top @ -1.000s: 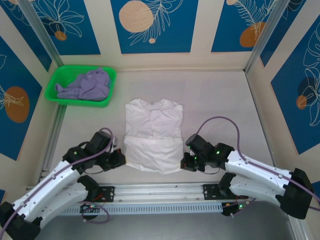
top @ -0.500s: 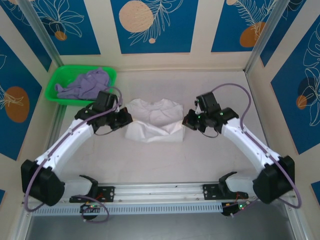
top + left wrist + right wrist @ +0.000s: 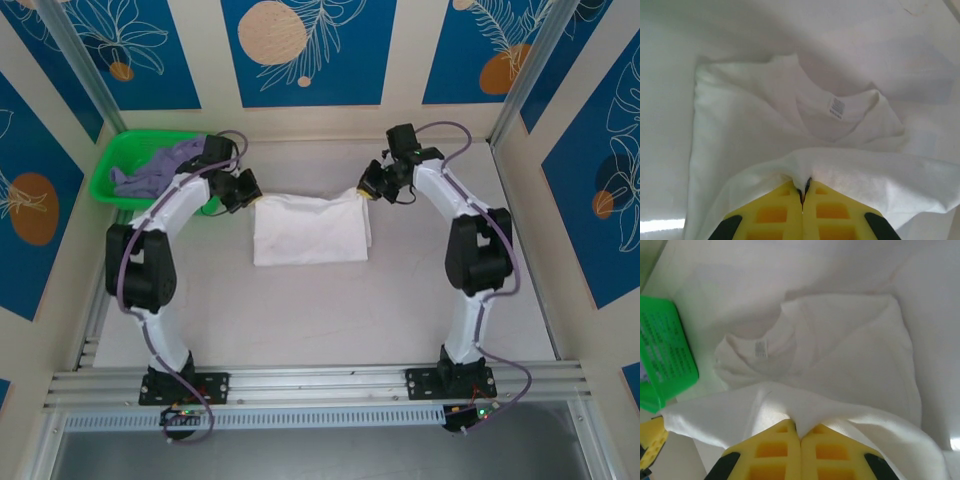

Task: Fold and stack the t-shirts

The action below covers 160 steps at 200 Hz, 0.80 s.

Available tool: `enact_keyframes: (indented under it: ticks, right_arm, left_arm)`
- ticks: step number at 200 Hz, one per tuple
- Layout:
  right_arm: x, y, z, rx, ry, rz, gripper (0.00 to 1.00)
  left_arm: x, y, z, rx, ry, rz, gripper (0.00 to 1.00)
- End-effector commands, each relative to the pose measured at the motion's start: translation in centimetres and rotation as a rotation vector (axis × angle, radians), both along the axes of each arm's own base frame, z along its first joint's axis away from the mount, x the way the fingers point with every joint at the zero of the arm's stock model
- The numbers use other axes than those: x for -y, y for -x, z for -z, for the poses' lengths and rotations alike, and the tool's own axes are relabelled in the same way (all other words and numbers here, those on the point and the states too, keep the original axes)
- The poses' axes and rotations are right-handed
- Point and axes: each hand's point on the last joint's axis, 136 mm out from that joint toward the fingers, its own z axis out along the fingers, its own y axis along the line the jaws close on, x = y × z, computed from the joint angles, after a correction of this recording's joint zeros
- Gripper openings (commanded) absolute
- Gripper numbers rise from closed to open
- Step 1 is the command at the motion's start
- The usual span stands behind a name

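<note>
The white t-shirt [image 3: 308, 228] lies folded over at the far middle of the table [image 3: 420, 290], its top layer's corners pinched tight in the closed left gripper [image 3: 247, 193] and right gripper [image 3: 366, 192], while the lavender t-shirt [image 3: 170, 168] lies crumpled in the green basket [image 3: 108, 170] far left, the left arm crossing the basket's right end.

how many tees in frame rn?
2. White tee mid-table, its folded-over edge pinched by the left gripper and right gripper. Lavender tee bunched in the green basket, far left corner. Anything under it would be hidden.
</note>
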Motion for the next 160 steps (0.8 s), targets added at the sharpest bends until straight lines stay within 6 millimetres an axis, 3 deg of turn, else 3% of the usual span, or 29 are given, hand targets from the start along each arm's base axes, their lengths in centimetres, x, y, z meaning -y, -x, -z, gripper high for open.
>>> enact_keyframes:
  ticks: [1, 11, 17, 29, 46, 57, 64, 78, 90, 107, 117, 141, 160]
  right_arm:
    - [-0.7, -2.4, 1.7, -0.087, -0.113, 0.002, 0.00]
    - [-0.8, -4.2, 1.9, -0.100, -0.136, 0.007, 0.04]
    - [-1.0, -5.1, 3.0, -0.129, -0.143, 0.010, 0.09]
    - [-1.4, -7.1, 3.0, -0.128, -0.173, 0.003, 0.21]
    - [-2.0, -9.1, 2.7, -0.121, -0.218, 0.008, 0.30]
    - [-2.2, -10.0, 2.6, -0.119, -0.255, 0.019, 0.40]
    - [-2.2, -10.3, 2.5, -0.116, -0.265, 0.025, 0.49]
    - [-1.5, -10.4, 2.2, -0.109, -0.246, 0.040, 0.61]
    - [-1.1, -9.9, 1.7, -0.102, -0.229, 0.031, 0.62]
    - [-1.2, -8.6, -0.2, -0.057, -0.209, 0.004, 0.61]
    - [-1.9, -7.2, -0.8, -0.026, -0.200, -0.027, 0.58]
    - [-4.5, -3.8, -2.2, 0.065, -0.207, -0.101, 0.52]
    - [-6.5, -1.7, -0.8, 0.044, -0.210, -0.149, 0.39]
  left_arm:
    - [-1.3, -3.1, 1.0, -0.015, -0.012, -0.023, 0.00]
    - [-2.1, -4.2, 1.8, -0.013, -0.036, -0.053, 0.00]
    - [-2.6, -4.7, 2.2, -0.014, -0.053, -0.074, 0.00]
    - [-3.1, -5.7, 2.3, -0.003, -0.060, -0.097, 0.00]
    - [-3.7, -6.5, 2.2, -0.002, -0.095, -0.119, 0.00]
    - [-4.4, -6.8, 2.0, 0.011, -0.133, -0.144, 0.00]
    - [-5.3, -6.9, 2.1, 0.001, -0.167, -0.171, 0.12]
    - [-6.2, -7.2, 2.4, -0.014, -0.202, -0.192, 0.13]
    - [-6.2, -7.2, 2.4, -0.025, -0.196, -0.190, 0.40]
    - [-6.2, -6.5, 1.7, -0.005, -0.209, -0.202, 0.54]
    - [-6.5, -5.8, 1.3, 0.010, -0.223, -0.227, 0.72]
    - [-4.9, -4.1, -0.1, 0.074, -0.216, -0.205, 0.73]
    - [-1.4, -2.5, 0.0, 0.087, -0.220, -0.109, 0.63]
